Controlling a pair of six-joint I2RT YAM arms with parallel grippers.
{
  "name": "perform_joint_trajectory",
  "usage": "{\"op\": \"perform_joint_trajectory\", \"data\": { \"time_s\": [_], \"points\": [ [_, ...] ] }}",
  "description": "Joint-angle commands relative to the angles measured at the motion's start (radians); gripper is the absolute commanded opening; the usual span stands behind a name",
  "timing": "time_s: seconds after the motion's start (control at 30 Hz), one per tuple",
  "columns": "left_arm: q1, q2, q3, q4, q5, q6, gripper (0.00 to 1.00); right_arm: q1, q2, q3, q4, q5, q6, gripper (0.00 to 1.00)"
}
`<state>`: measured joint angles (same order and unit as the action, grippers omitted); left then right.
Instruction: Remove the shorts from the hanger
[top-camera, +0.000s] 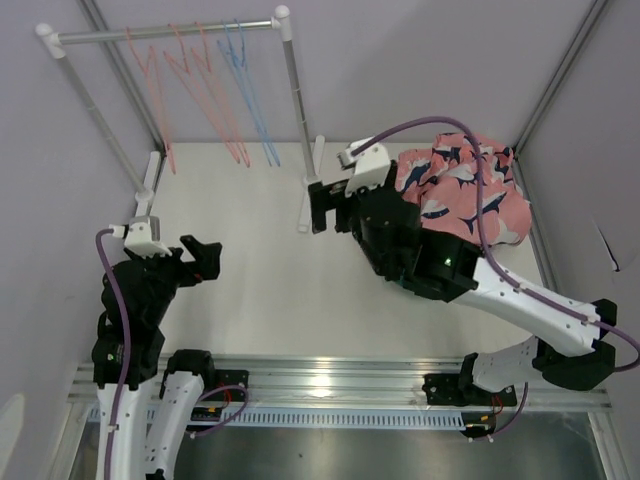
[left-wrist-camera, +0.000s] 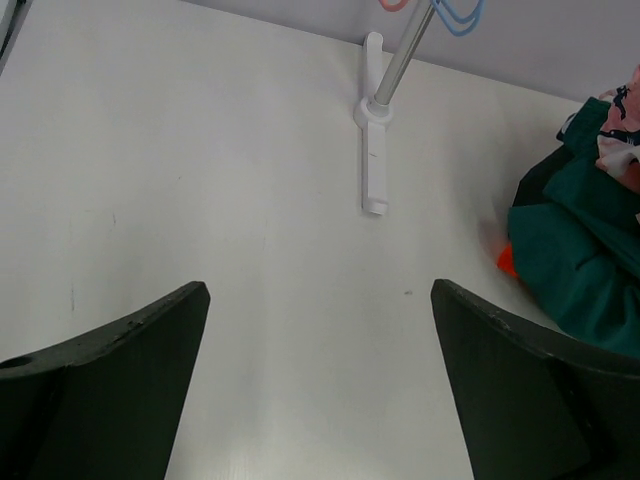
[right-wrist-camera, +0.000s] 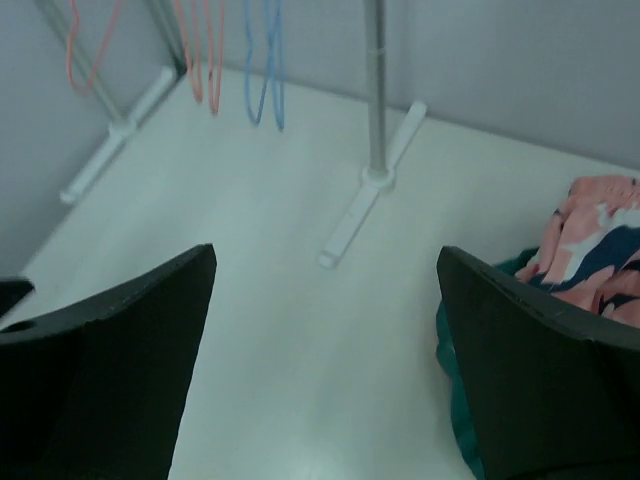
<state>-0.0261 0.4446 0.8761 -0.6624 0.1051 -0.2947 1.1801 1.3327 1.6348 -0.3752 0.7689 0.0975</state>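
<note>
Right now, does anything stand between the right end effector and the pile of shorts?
Nothing visible does. The open right end effector hovers over the table, and the shorts lie well below and to the right of the fingers. The rack post stands ahead, off that path.

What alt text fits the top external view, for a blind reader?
Bare red and blue hangers hang on a white clothes rack at the back of a white table, while pink shark-print shorts lie heaped at the right. The right gripper is open by the rack's right post; the left gripper is open at the left.
</note>
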Motion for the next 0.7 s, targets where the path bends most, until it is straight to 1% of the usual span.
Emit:
{"op": "perform_joint_trajectory", "data": {
  "time_s": [0.0,0.03,0.1,0.17,0.23,0.33,0.37,0.5,0.6,0.67],
  "points": [
    [-0.008,-0.056,-0.043,0.035,-0.05,0.009,0.99,0.117,0.007,-0.016,-0.033,0.052,-0.074,0.99],
    [-0.006,-0.081,-0.061,0.032,-0.065,-0.007,0.99,0.142,-0.021,-0.039,-0.002,-0.029,-0.081,0.99],
    [-0.008,-0.104,-0.062,0.04,-0.068,-0.006,0.99,0.205,-0.05,-0.052,0.076,-0.072,-0.093,0.99],
    [-0.006,-0.142,-0.071,0.053,-0.036,0.006,0.99,0.236,-0.101,-0.067,0.105,-0.079,-0.128,0.99],
    [-0.015,-0.168,-0.097,0.067,-0.053,-0.006,0.99,0.251,-0.139,-0.084,0.125,-0.086,-0.127,0.99],
    [-0.023,-0.172,-0.103,0.075,-0.074,-0.006,0.99,0.253,-0.242,-0.168,0.171,-0.131,-0.124,0.99],
    [-0.023,-0.167,-0.107,0.076,-0.082,-0.007,0.99,0.253,-0.298,-0.223,0.185,-0.134,-0.124,0.99],
    [-0.023,-0.168,-0.121,0.087,-0.09,-0.009,0.99,0.253,-0.401,-0.314,0.223,-0.053,-0.117,0.99],
    [-0.023,-0.179,-0.126,0.089,-0.1,-0.014,0.99,0.253,-0.447,-0.343,0.225,-0.001,-0.116,0.99],
    [-0.023,-0.176,-0.126,0.086,-0.1,-0.014,0.99,0.253,-0.463,-0.358,0.231,0.006,-0.137,0.99]
  ]
}}
